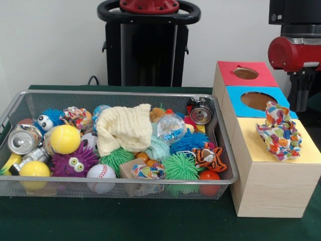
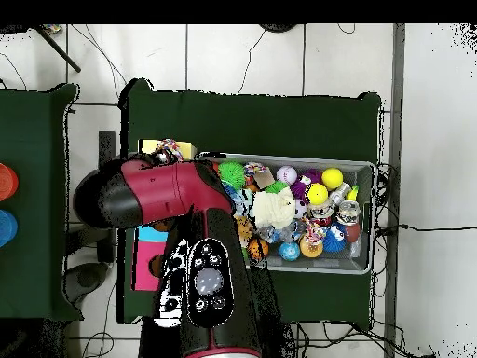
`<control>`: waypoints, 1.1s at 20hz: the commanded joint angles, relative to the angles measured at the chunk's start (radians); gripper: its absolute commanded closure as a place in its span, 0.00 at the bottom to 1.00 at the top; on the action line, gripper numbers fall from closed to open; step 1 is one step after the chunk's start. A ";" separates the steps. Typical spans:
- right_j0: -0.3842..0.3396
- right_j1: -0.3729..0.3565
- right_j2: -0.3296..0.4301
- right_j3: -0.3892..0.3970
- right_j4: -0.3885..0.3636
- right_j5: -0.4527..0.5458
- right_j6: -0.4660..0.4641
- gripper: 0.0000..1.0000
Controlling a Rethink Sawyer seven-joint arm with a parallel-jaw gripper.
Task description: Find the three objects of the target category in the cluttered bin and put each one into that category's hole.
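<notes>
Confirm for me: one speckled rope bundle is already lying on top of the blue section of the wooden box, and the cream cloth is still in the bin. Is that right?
Not quite. The speckled rope bundle lies on the yellow section of the wooden box, not the blue one, whose hole is uncovered. The front view shows this. The cream cloth is indeed in the wire bin.

Robotics lab test station

A red and black arm (image 2: 177, 200) on a pedestal (image 1: 148, 42) at frame top, a green-covered tabletop (image 1: 100, 221), cables (image 2: 279, 56) trailing over the tiled floor (image 2: 242, 56), and a plain white wall (image 1: 50, 40) behind.
</notes>
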 commanded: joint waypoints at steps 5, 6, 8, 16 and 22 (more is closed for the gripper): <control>-0.027 0.065 0.058 0.015 -0.029 0.022 0.054 1.00; -0.028 0.067 0.057 0.017 -0.025 0.015 0.063 1.00; -0.028 0.070 0.053 0.025 -0.020 -0.004 0.082 1.00; -0.013 0.071 0.027 0.050 -0.005 -0.025 0.137 1.00; -0.012 0.074 0.021 0.050 -0.016 -0.022 0.129 1.00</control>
